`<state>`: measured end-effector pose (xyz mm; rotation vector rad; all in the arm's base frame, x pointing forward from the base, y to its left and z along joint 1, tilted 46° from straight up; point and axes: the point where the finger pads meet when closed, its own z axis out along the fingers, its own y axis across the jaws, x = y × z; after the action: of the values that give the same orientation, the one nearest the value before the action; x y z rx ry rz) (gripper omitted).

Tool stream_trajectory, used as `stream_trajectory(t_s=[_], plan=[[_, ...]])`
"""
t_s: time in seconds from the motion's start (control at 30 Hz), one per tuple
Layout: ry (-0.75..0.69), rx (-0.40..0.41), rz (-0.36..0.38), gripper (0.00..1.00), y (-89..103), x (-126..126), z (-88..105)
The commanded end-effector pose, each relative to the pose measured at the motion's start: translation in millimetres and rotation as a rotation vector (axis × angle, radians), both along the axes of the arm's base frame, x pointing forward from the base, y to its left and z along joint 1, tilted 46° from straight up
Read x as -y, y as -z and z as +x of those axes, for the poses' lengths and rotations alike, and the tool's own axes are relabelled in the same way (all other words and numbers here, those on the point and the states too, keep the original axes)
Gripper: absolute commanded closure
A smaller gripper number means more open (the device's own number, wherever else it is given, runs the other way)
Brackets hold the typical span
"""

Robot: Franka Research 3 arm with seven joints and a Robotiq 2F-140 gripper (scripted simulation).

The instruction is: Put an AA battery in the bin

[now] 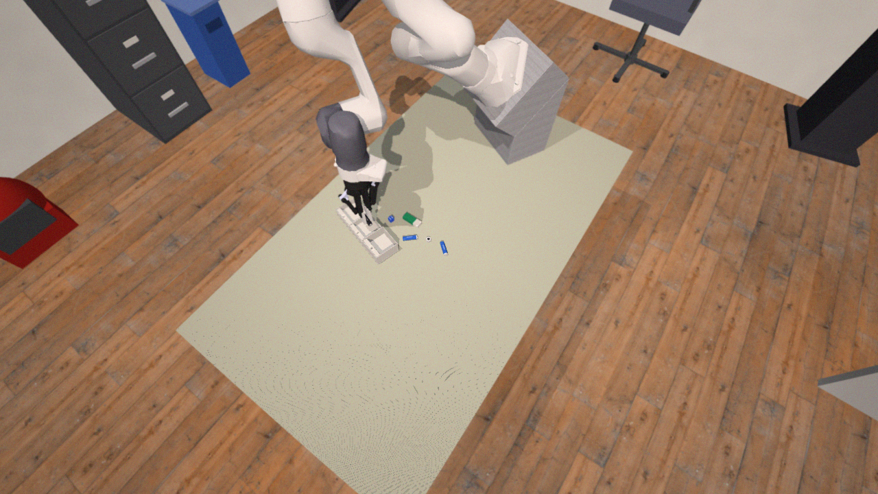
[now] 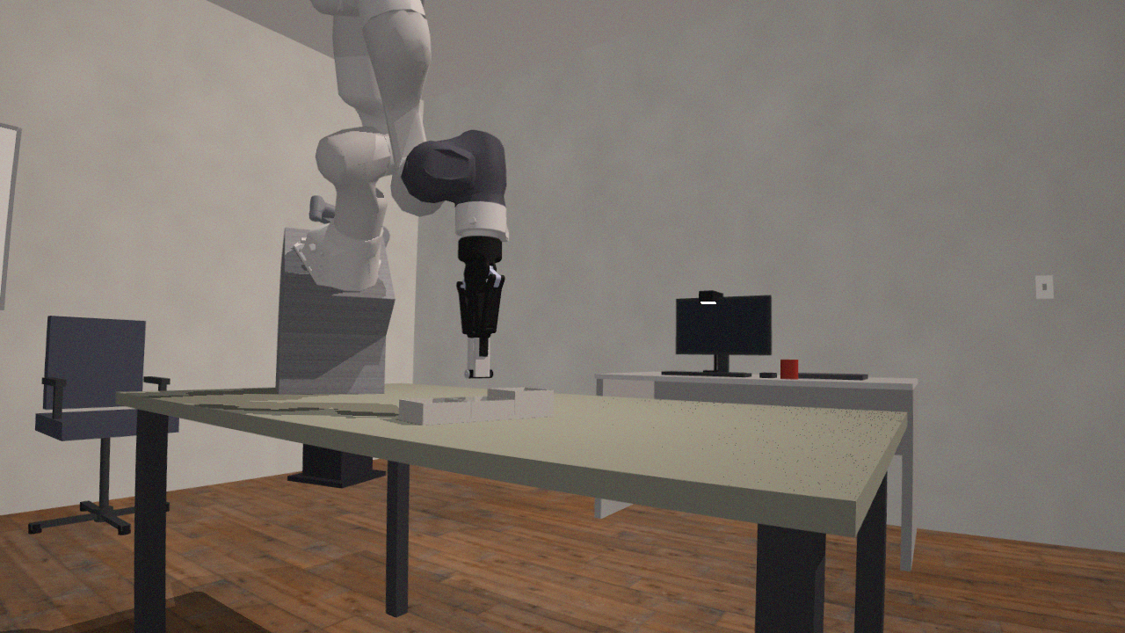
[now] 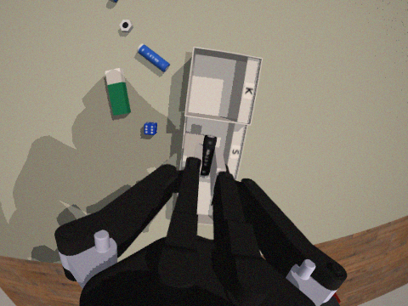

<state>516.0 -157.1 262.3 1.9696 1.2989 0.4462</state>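
My gripper (image 1: 368, 221) (image 2: 479, 371) (image 3: 206, 155) is shut on a black battery (image 3: 208, 154), which lies level between the fingertips. It hangs above the bin marked S (image 3: 236, 141), the middle one of a joined row, and clear of its rim. The fingers hide part of that bin in the wrist view. One blue battery (image 1: 409, 237) (image 3: 154, 58) lies on the table beside the row. Another blue battery (image 1: 444, 247) (image 3: 113, 1) lies farther out, cut off by the top edge of the wrist view.
The bin marked K (image 1: 387, 250) (image 3: 248, 102) adjoins bin S and has higher walls. A third bin at the other end is largely hidden by the gripper. A blue die (image 1: 391, 218) (image 3: 150, 128), a green and white eraser (image 1: 411, 218) (image 3: 118, 95) and a nut (image 1: 428, 239) (image 3: 121, 26) lie beside the row.
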Motion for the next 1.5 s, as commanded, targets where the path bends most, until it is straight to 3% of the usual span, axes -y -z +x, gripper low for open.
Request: stream_trajectory(t_s=[0.0, 0.63, 1.47], plan=[[-0.038, -0.039, -0.035, 0.95, -2.1, 3.4, -0.1], [-0.038, -0.039, -0.035, 0.95, -3.0, 4.4, 0.3], [-0.038, -0.039, -0.035, 0.95, 26.0, 20.3, 26.2]])
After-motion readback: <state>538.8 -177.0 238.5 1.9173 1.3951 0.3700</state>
